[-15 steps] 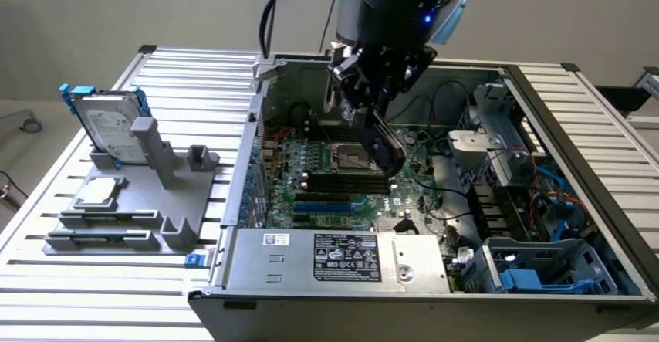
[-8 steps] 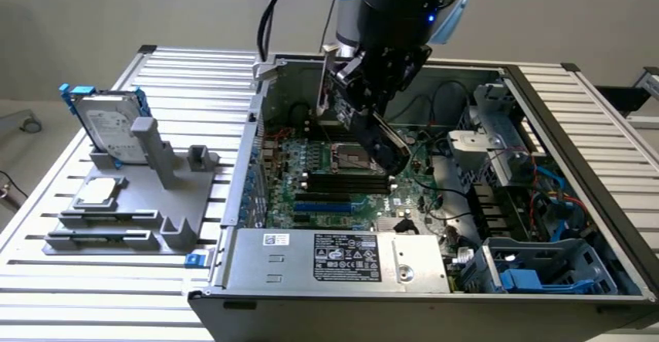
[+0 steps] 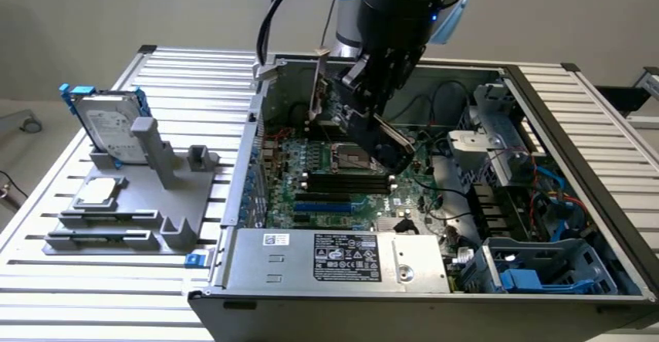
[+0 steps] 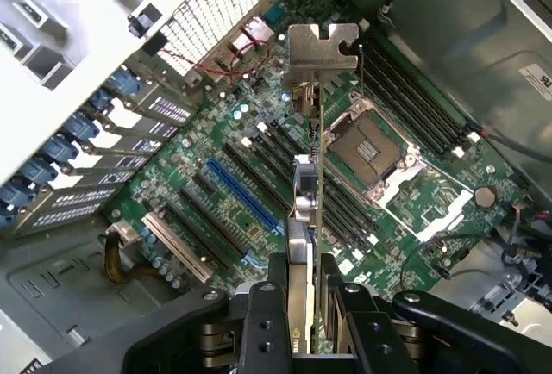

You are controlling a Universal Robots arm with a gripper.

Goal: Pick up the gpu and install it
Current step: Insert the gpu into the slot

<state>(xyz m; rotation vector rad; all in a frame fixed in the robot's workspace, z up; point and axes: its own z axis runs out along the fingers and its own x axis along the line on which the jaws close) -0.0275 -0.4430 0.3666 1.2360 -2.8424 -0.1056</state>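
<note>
My gripper [image 4: 304, 283] squeezes the gpu [image 4: 321, 46] over the green board [image 4: 414, 197] below it, so I must line it up with a slot.

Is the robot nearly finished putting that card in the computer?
About halfway. Done: the gpu is picked up, clamped between the fingers. In hand: it hangs edge-down above the motherboard, inside the open case. Left: it does not look pushed into any slot yet, and the long blue slot beside it is empty.
</note>
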